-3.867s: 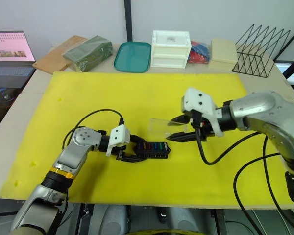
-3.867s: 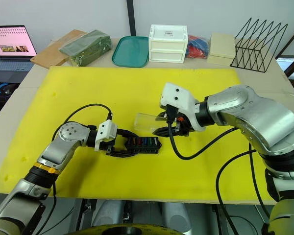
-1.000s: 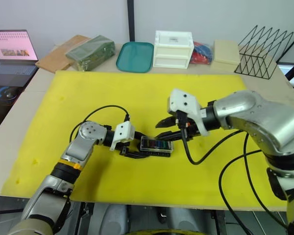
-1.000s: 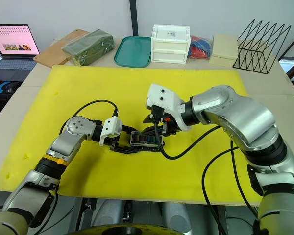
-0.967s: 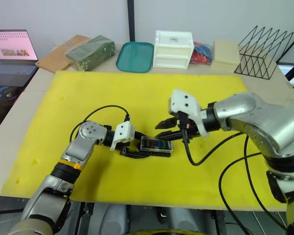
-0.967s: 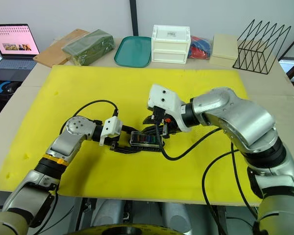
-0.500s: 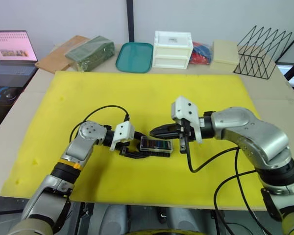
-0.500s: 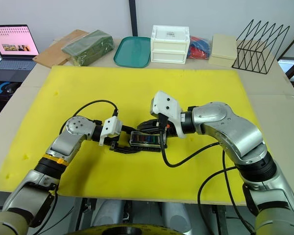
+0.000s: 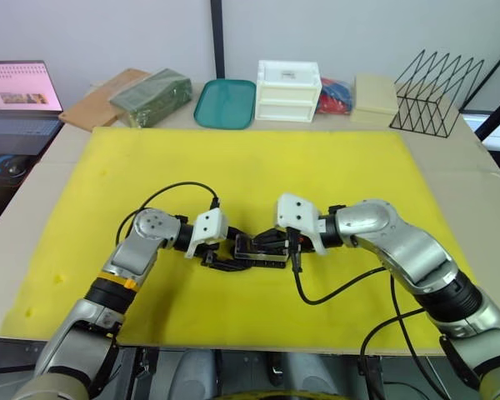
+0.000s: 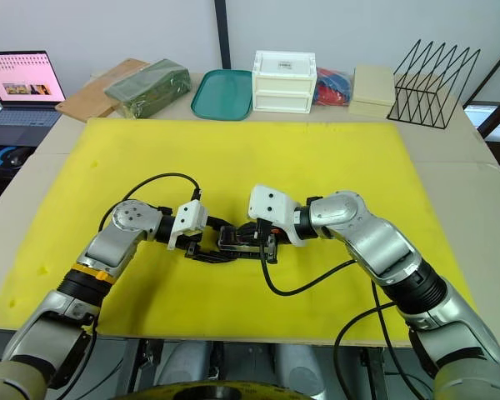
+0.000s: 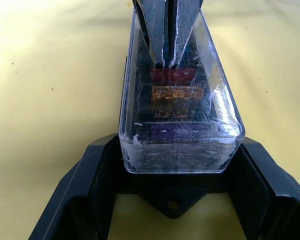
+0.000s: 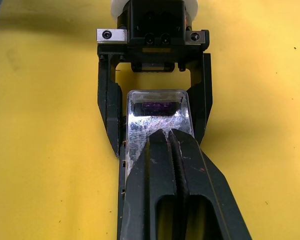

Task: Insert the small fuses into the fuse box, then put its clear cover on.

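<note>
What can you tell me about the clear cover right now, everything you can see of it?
The clear cover is a transparent, scuffed plastic shell with rounded corners, sitting on top of the black fuse box on the yellow mat. Purple, amber and red fuses show through it. The left end effector has a finger on each side of the box's end, under the cover. The right end effector, fingers shut together, rests its tips on the cover's top.
</note>
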`<state>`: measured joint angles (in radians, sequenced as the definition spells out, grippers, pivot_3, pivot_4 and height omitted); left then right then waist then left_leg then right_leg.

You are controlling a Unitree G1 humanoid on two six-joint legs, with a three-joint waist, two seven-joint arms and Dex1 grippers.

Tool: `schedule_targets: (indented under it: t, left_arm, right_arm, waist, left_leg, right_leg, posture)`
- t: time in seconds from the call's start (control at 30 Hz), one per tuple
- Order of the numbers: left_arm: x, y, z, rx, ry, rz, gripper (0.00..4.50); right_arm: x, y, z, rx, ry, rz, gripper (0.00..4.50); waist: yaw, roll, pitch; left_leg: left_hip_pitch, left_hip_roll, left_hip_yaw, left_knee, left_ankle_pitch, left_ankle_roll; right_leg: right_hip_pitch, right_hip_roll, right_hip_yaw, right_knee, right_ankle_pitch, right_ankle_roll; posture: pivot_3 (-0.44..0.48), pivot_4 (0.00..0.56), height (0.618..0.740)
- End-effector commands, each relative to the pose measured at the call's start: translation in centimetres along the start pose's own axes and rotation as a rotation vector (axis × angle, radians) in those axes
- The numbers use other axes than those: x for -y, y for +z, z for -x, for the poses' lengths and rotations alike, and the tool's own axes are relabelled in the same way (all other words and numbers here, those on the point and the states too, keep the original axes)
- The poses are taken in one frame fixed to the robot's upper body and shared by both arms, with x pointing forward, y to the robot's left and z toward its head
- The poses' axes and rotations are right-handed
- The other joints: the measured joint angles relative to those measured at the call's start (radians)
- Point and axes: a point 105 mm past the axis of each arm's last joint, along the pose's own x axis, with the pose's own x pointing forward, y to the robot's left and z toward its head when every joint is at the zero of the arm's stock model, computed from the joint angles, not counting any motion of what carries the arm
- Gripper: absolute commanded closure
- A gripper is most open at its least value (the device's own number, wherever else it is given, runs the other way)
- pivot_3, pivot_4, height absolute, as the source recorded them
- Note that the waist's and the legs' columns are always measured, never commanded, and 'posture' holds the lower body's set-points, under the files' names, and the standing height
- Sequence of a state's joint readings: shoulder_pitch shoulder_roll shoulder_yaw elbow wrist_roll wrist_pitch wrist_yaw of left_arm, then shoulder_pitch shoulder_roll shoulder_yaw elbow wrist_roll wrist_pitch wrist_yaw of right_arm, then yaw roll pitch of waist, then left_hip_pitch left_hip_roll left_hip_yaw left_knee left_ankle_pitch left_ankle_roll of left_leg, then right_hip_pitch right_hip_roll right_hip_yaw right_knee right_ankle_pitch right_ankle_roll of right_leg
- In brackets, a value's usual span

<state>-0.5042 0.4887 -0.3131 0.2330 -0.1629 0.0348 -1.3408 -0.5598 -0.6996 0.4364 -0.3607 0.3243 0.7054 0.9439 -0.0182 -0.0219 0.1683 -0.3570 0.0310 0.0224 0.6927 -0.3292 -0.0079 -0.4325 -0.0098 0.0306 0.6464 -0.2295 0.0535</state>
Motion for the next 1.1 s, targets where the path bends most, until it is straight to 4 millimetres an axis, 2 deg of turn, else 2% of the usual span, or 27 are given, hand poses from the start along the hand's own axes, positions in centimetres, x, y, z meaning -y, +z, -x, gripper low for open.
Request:
schedule_targets:
  t: [0.03, 0.07, 0.23, 0.3, 0.37, 0.4, 0.43, 0.47, 0.5, 0.77, 0.8, 0.93, 1.1]
  left_arm:
    - [0.0, 0.7, -0.1, 0.007, -0.008, -0.030, 1.75]
    - [0.0, 0.6, -0.1, 0.006, -0.007, -0.029, 1.75]
    - [-0.1, 0.4, 0.4, -0.021, 0.013, -0.003, 1.75]
    - [-0.1, 0.4, 0.7, -0.030, 0.018, 0.015, 1.75]
    - [0.1, 0.5, 1.4, -0.039, 0.021, 0.035, 1.04]
    - [0.2, 0.6, 1.7, -0.042, 0.022, 0.043, 0.80]
    - [0.4, 0.7, 2.0, -0.048, 0.023, 0.050, 0.42]
    - [0.5, 0.8, 2.4, -0.054, 0.027, 0.064, 0.09]
    - [0.7, 0.8, 2.9, -0.058, 0.032, 0.085, 0.00]
    - [2.7, 3.3, 8.7, -0.020, 0.224, 0.251, 0.00]
    - [2.8, 3.5, 9.4, -0.020, 0.256, 0.257, 0.00]
    - [3.5, 3.7, 12.2, -0.076, 0.390, 0.275, 0.00]
    - [4.5, 3.3, 14.0, -0.111, 0.458, 0.322, 0.00]
  right_arm:
    - [-0.3, -3.5, -0.1, -0.129, -0.002, -0.097, 4.47]
    - [-0.2, -3.2, 0.0, -0.120, -0.004, -0.086, 4.47]
    - [1.1, 1.1, 1.7, 0.051, -0.063, -0.040, 4.47]
    - [1.2, 2.0, 2.3, 0.076, -0.073, -0.038, 4.47]
    - [1.3, 3.0, 3.6, 0.105, -0.082, -0.036, 4.50]
    - [1.3, 3.3, 4.1, 0.115, -0.087, -0.037, 4.04]
    - [1.3, 3.3, 4.6, 0.114, -0.093, -0.035, 3.81]
    - [1.2, 3.2, 5.0, 0.105, -0.097, -0.030, 3.52]
    - [1.1, 3.0, 5.5, 0.093, -0.101, -0.024, 3.13]
    - [0.7, 0.7, 10.6, -0.047, -0.174, -0.006, 0.26]
    - [0.6, 0.3, 11.2, -0.067, -0.183, -0.009, 0.04]
    - [0.1, -1.3, 13.6, -0.134, -0.218, -0.081, 0.04]
    - [-0.5, -2.4, 14.8, -0.179, -0.233, -0.100, 0.04]
  waist:
    - [0.001, 0.000, 0.000]
    - [0.002, 0.000, 0.000]
    - [0.003, 0.000, 0.000]
    - [0.002, 0.000, 0.001]
    - [0.001, 0.000, 0.001]
    - [0.000, 0.000, 0.001]
    - [0.000, 0.000, 0.001]
    - [0.001, 0.000, 0.001]
    - [0.001, 0.000, 0.001]
    - [0.002, -0.001, 0.005]
    - [0.002, -0.002, 0.005]
    - [0.004, -0.003, 0.006]
    - [0.002, -0.004, 0.008]
  left_leg:
    - [0.000, 0.000, 0.000, 0.000, 0.000, 0.000]
    - [0.000, 0.000, 0.000, 0.000, 0.000, 0.000]
    - [0.000, 0.000, 0.000, 0.000, 0.000, 0.000]
    - [-0.001, 0.000, 0.000, 0.000, 0.000, 0.000]
    - [-0.001, 0.000, 0.000, -0.001, 0.000, 0.000]
    - [-0.001, 0.000, 0.000, -0.002, 0.000, 0.000]
    - [-0.001, 0.000, -0.001, -0.003, 0.000, 0.000]
    - [0.000, 0.000, -0.001, -0.004, 0.000, 0.000]
    - [0.000, 0.000, -0.001, -0.005, 0.000, 0.000]
    - [-0.003, 0.001, 0.000, -0.009, 0.000, 0.000]
    - [-0.003, 0.001, 0.000, -0.009, 0.000, 0.000]
    - [-0.002, 0.001, 0.001, -0.009, 0.000, 0.000]
    - [-0.001, 0.001, 0.003, -0.009, 0.000, 0.000]
  right_leg:
    - [0.000, 0.000, 0.000, 0.000, 0.000, 0.000]
    - [0.000, 0.000, 0.000, 0.000, 0.000, 0.000]
    - [0.000, 0.000, 0.000, 0.000, 0.001, 0.001]
    - [0.000, 0.000, 0.000, 0.000, 0.001, 0.001]
    - [-0.001, 0.000, 0.000, 0.000, 0.001, 0.001]
    - [-0.002, 0.000, 0.001, 0.000, 0.001, 0.001]
    - [-0.003, 0.000, 0.001, 0.000, 0.001, 0.002]
    - [-0.003, 0.000, 0.002, 0.000, 0.001, 0.001]
    - [-0.003, 0.000, 0.002, 0.000, 0.001, 0.001]
    - [-0.009, 0.000, 0.003, 0.000, -0.001, 0.001]
    - [-0.009, -0.001, 0.003, 0.000, -0.001, 0.001]
    - [-0.008, -0.001, 0.005, 0.000, -0.002, 0.003]
    - [-0.008, -0.001, 0.007, 0.000, -0.006, 0.003]
  posture:
    - [0.000, 0.150, 0.740]
    - [0.000, 0.150, 0.740]
    - [0.000, 0.150, 0.740]
    - [0.000, 0.150, 0.740]
    - [0.000, 0.150, 0.740]
    - [0.000, 0.150, 0.740]
    - [0.000, 0.150, 0.740]
    - [0.000, 0.150, 0.740]
    - [0.000, 0.150, 0.740]
    - [0.000, 0.150, 0.740]
    - [0.000, 0.150, 0.740]
    - [0.000, 0.150, 0.740]
    - [0.000, 0.150, 0.740]
